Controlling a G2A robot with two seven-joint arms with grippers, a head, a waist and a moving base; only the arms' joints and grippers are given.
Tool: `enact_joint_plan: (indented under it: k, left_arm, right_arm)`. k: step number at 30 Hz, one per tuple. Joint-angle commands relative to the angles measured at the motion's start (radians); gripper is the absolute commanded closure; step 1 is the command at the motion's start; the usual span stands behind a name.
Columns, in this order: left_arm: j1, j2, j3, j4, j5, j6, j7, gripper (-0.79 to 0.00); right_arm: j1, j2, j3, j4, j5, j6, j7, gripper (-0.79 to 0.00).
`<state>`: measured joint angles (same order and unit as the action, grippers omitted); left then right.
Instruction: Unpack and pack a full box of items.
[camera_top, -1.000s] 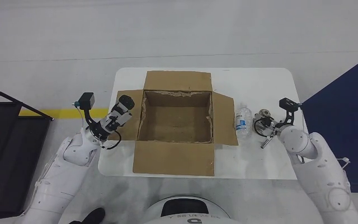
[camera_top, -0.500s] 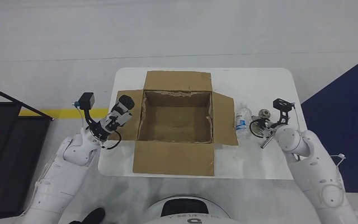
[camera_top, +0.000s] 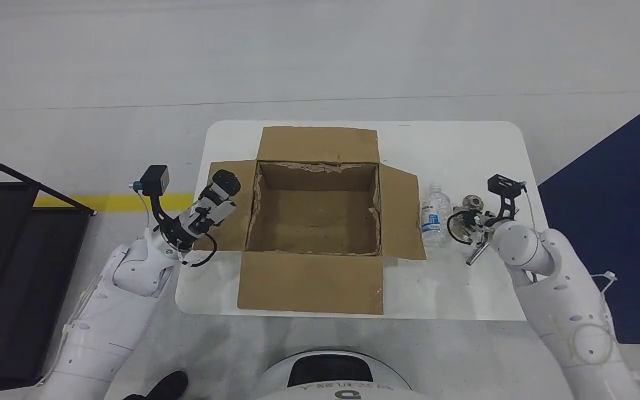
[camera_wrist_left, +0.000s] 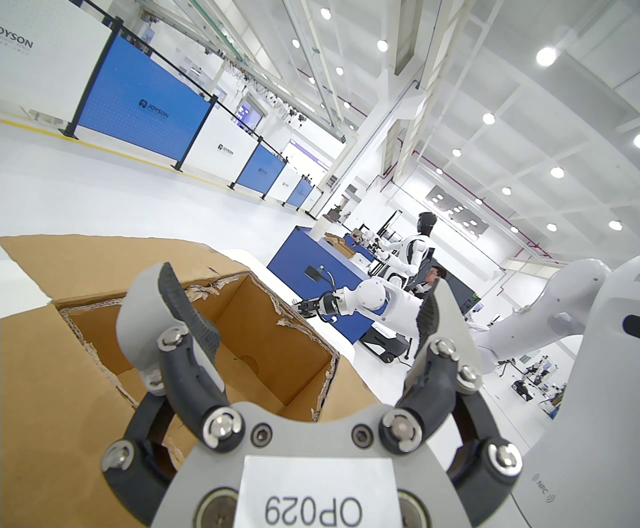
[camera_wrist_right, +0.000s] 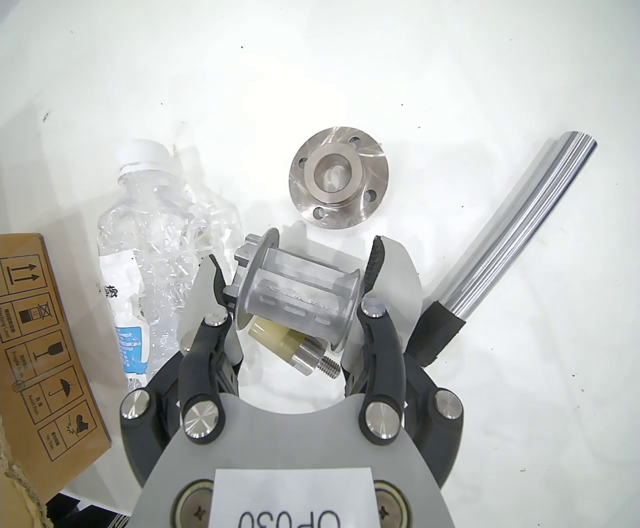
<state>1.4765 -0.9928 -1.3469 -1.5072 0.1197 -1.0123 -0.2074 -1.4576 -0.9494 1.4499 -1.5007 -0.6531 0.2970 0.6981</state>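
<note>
The open cardboard box (camera_top: 315, 215) sits mid-table with nothing inside; its inner wall (camera_wrist_left: 280, 360) faces my left gripper. My left gripper (camera_top: 222, 185) (camera_wrist_left: 302, 285) hovers open over the box's left flap, holding nothing. Right of the box lie a crushed clear water bottle (camera_top: 432, 212) (camera_wrist_right: 150, 240), a round steel flange (camera_wrist_right: 339, 177), a chrome rod (camera_wrist_right: 520, 220) with a black grip, and a metal spool (camera_wrist_right: 300, 295). My right gripper (camera_top: 462, 222) (camera_wrist_right: 297, 272) is low over the table, its fingers closed against both ends of the spool.
The box's right flap (camera_wrist_right: 45, 320) lies flat beside the bottle. The white table (camera_top: 450, 150) has bare room behind the items and along its front edge. A dark rack (camera_top: 25, 250) stands on the floor to the left.
My right arm shifted slightly left toward the bottle, settling over the spool. The left arm has not moved.
</note>
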Motion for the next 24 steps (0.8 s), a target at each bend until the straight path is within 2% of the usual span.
enact_joint_plan:
  k: [1, 8, 14, 20, 24]
  left_arm:
    - [0.0, 0.0, 0.0, 0.0, 0.0, 0.0, 0.0, -0.785]
    - [0.0, 0.0, 0.0, 0.0, 0.0, 0.0, 0.0, -0.785]
    - [0.0, 0.0, 0.0, 0.0, 0.0, 0.0, 0.0, -0.785]
    - [0.0, 0.0, 0.0, 0.0, 0.0, 0.0, 0.0, -0.785]
    - [0.0, 0.0, 0.0, 0.0, 0.0, 0.0, 0.0, -0.785]
  right_arm:
    - [-0.001, 0.0, 0.012, 0.006, 0.009, -0.008, -0.003, 0.0]
    - [-0.06, 0.007, 0.119, -0.023, 0.102, -0.096, -0.02, 0.0]
    - [-0.117, 0.006, 0.216, -0.049, 0.264, -0.204, -0.053, 0.0]
    - [-0.172, 0.004, 0.32, -0.036, 0.489, -0.373, -0.041, 0.0]
    - [-0.172, 0.004, 0.32, -0.036, 0.489, -0.373, -0.041, 0.0]
